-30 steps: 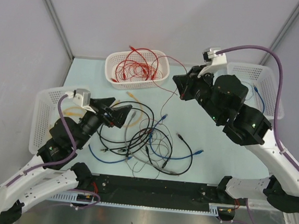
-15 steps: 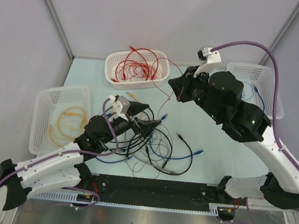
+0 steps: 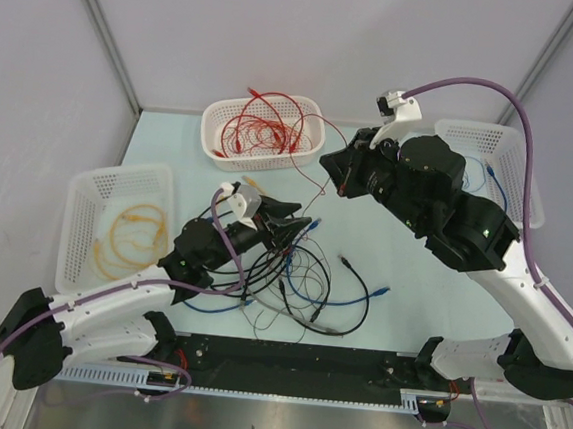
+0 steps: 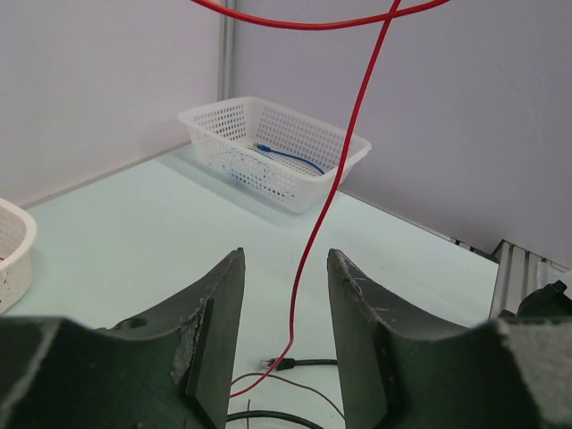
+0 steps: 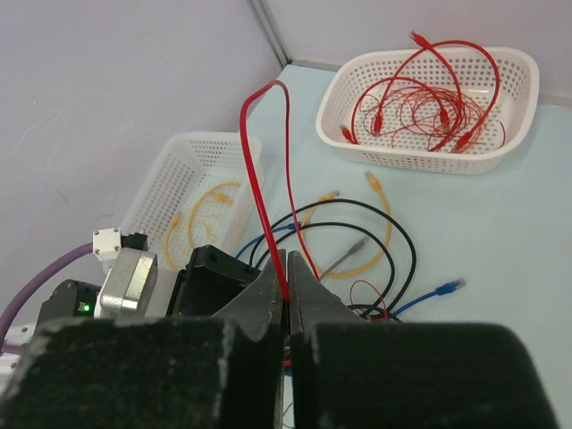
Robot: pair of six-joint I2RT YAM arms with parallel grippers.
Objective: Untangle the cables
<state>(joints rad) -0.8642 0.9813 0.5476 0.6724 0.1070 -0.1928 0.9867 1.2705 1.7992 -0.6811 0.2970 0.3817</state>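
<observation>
The cables lie in a loose tangle (image 3: 291, 275) of black, blue, grey and thin red wires on the pale table between the arms. My right gripper (image 3: 328, 174) hovers above the tangle's far side, shut on a red cable (image 5: 259, 179) that loops up from its closed fingertips (image 5: 288, 284). That same red cable (image 4: 313, 241) hangs down between the fingers (image 4: 219, 331) of my left gripper (image 3: 301, 224), which stands partly open over the tangle. The strand runs free in the gap, touching neither pad, and drops to the table beside a black plug (image 4: 281, 363).
A white basket (image 3: 213, 138) with red cables stands at the back. A second basket (image 3: 73, 246) at the left holds yellow cables. A third basket (image 3: 518, 154) at the right, behind my right arm, holds a blue cable (image 4: 286, 156). A yellow cable (image 5: 384, 232) lies near the tangle.
My left arm has swung from the left basket over to the tangle, and its jaws have narrowed around the hanging red cable. The right gripper shifted slightly left, still holding that cable.
</observation>
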